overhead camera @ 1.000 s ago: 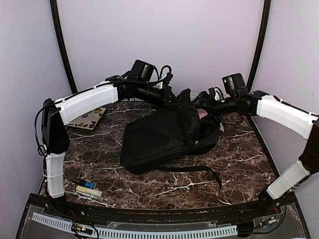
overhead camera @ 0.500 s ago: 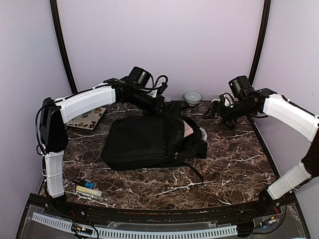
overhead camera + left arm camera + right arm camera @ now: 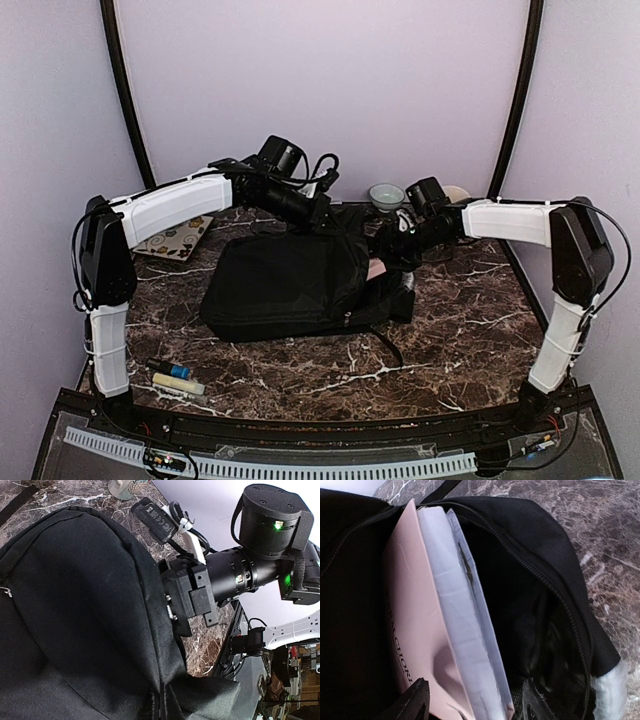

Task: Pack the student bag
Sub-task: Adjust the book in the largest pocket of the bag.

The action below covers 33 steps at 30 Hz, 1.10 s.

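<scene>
The black student bag (image 3: 285,285) lies flat mid-table, its open mouth facing right. My left gripper (image 3: 322,214) is at its far top edge; in the left wrist view the fingers are buried in bunched bag fabric (image 3: 165,700), pinching it. My right gripper (image 3: 385,252) is at the mouth. In the right wrist view a pink-covered book (image 3: 412,630) with white pages (image 3: 457,625) stands inside the bag (image 3: 540,555). The right gripper (image 3: 475,707) straddles the book's near end, with one fingertip (image 3: 415,700) against the pink cover and the other a little off the pages.
A small bowl (image 3: 386,195) stands at the back, just behind the bag. A patterned card (image 3: 175,238) lies at the left under the left arm. Pens (image 3: 175,378) lie near the front left edge. The bag's strap (image 3: 390,345) trails toward the front.
The lifted bag has come down flat. My right gripper pulled out to the right, then came back into the bag's mouth with its jaws narrowing around the book. The left gripper still holds the bag.
</scene>
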Each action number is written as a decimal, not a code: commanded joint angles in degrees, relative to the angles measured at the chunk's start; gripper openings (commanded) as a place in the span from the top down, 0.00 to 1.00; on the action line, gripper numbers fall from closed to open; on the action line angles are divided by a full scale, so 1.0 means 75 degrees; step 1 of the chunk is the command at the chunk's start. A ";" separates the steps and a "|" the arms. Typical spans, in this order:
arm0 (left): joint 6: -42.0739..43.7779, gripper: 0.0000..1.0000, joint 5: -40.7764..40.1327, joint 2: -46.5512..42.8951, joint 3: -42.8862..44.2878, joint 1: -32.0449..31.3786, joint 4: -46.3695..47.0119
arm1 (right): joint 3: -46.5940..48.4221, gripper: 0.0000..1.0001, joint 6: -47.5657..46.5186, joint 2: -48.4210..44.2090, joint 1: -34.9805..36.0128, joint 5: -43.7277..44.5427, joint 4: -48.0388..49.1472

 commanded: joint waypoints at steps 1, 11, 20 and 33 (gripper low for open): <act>-0.0183 1.00 0.0229 -0.0416 0.0002 0.0029 0.0225 | 0.0126 0.37 -0.0332 0.0103 0.0323 -0.0603 0.0569; -0.0325 1.00 -0.0008 -0.0418 -0.0108 0.0019 0.0234 | -0.0067 0.55 0.0187 0.0188 0.1445 -0.1681 0.0882; 0.1025 1.00 -0.0475 -0.0474 -0.0111 0.0020 -0.1087 | -0.0955 0.38 -0.0731 -0.1121 0.1118 -0.2036 -0.0359; 0.1959 1.00 0.0484 -0.1613 -0.1678 -0.0028 -0.1343 | -0.0217 0.00 -0.1657 -0.1442 -0.0465 -0.0147 -0.1890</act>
